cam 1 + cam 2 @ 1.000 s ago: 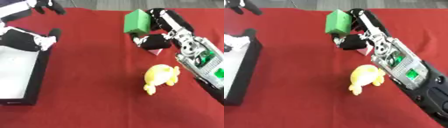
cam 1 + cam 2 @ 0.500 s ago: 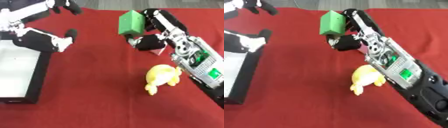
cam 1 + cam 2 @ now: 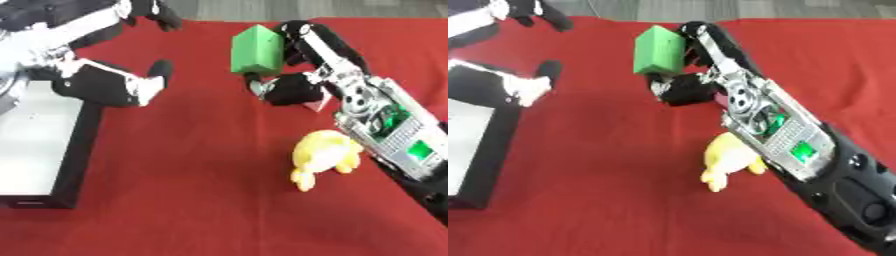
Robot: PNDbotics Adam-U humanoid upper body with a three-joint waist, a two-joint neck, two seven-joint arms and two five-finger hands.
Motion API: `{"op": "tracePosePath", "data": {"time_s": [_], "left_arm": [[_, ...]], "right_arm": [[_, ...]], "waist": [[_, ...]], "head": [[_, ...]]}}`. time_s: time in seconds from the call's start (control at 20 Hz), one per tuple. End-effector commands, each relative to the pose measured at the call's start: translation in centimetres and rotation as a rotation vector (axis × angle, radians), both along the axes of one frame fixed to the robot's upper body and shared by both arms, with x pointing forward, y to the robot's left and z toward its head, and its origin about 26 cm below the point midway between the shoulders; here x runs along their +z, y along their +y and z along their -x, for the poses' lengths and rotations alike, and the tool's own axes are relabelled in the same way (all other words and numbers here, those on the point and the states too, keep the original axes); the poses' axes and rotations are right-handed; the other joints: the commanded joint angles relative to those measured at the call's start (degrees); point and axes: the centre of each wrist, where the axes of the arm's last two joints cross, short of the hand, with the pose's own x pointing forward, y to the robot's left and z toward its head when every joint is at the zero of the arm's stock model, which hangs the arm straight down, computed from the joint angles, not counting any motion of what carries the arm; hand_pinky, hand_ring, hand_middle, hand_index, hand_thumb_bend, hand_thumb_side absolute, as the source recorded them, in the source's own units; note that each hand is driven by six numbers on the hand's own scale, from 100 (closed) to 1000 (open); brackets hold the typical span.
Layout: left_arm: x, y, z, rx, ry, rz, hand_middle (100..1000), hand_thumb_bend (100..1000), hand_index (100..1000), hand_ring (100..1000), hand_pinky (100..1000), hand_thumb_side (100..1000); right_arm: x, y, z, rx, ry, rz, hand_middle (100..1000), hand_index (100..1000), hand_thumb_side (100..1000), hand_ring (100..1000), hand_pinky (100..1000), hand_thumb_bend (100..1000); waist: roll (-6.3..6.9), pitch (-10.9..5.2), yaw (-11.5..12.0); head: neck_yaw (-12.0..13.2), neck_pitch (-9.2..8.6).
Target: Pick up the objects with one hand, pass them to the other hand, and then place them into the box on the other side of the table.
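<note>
Green rectangular block sits clasped in my right hand, fingers and thumb curled round it, lifted over the far middle of the red tablecloth. My left hand reaches in above the white, black-walled box at the left, fingers spread, holding nothing. I see a yellow plush toy lying beside my right forearm.

Box far left on table; toy right, block behind.
</note>
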Motion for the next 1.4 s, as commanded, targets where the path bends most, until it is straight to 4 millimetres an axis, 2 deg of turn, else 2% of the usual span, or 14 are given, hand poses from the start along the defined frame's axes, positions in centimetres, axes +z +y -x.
{"op": "tracePosePath", "data": {"time_s": [0.05, 0.55, 0.65, 0.8, 0.85, 0.9, 1.05, 1.25, 1.4], "left_arm": [[0.8, -0.4, 0.4, 0.016, -0.050, 0.013, 752, 100, 852, 884, 837, 244], [0.8, -2.4, 0.9, 0.016, -0.098, 0.013, 767, 100, 856, 899, 857, 244], [0.8, -2.5, 1.0, -0.004, -0.079, 0.007, 770, 100, 857, 904, 863, 295], [0.9, -2.8, 1.0, -0.033, -0.075, -0.007, 770, 100, 856, 905, 862, 467], [0.9, -2.9, 1.1, -0.040, -0.078, -0.014, 770, 100, 856, 905, 862, 467], [1.0, -2.9, 1.1, -0.043, -0.082, -0.023, 771, 100, 857, 903, 860, 515], [1.1, -2.9, 1.1, -0.031, -0.112, -0.050, 764, 100, 848, 905, 864, 568], [1.3, -3.4, 1.3, -0.008, -0.179, -0.037, 748, 100, 843, 905, 886, 552], [1.2, -3.8, 1.4, -0.020, -0.212, -0.046, 737, 133, 843, 904, 914, 570]], "right_arm": [[0.8, 0.3, 0.5, 0.005, -0.043, 0.006, 558, 529, 100, 670, 769, 100], [0.6, 1.3, 0.5, 0.018, -0.081, 0.038, 566, 530, 100, 671, 773, 100], [0.6, 1.4, 0.4, 0.019, -0.089, 0.045, 569, 530, 100, 672, 773, 100], [0.7, 1.5, 0.5, 0.028, -0.095, 0.048, 573, 530, 100, 673, 772, 100], [0.8, 1.6, 0.5, 0.029, -0.095, 0.047, 573, 530, 100, 673, 772, 100], [0.8, 1.6, 0.6, 0.029, -0.096, 0.046, 574, 530, 100, 673, 771, 100], [0.9, 1.7, 0.4, 0.026, -0.106, 0.041, 574, 529, 100, 674, 772, 100], [0.8, 1.9, 0.2, 0.025, -0.113, 0.041, 574, 529, 100, 674, 772, 100], [0.7, 2.0, 0.1, 0.023, -0.117, 0.044, 574, 529, 100, 673, 773, 100]], "waist": [[0.47, -2.11, 0.2], [0.56, -1.25, 0.2], [0.61, -1.16, 0.0], [0.64, -1.03, -0.1], [0.64, -0.99, -0.1], [0.66, -0.95, -0.1], [0.67, -0.80, 0.1], [0.46, -0.63, 0.2], [0.36, -0.46, 0.0]], "head": [[-0.1, -0.66], [0.7, -0.98], [0.8, -0.97], [0.9, -1.13], [0.9, -1.17], [0.9, -1.21], [0.8, -1.53], [0.6, -1.99], [0.8, -1.98]]}}
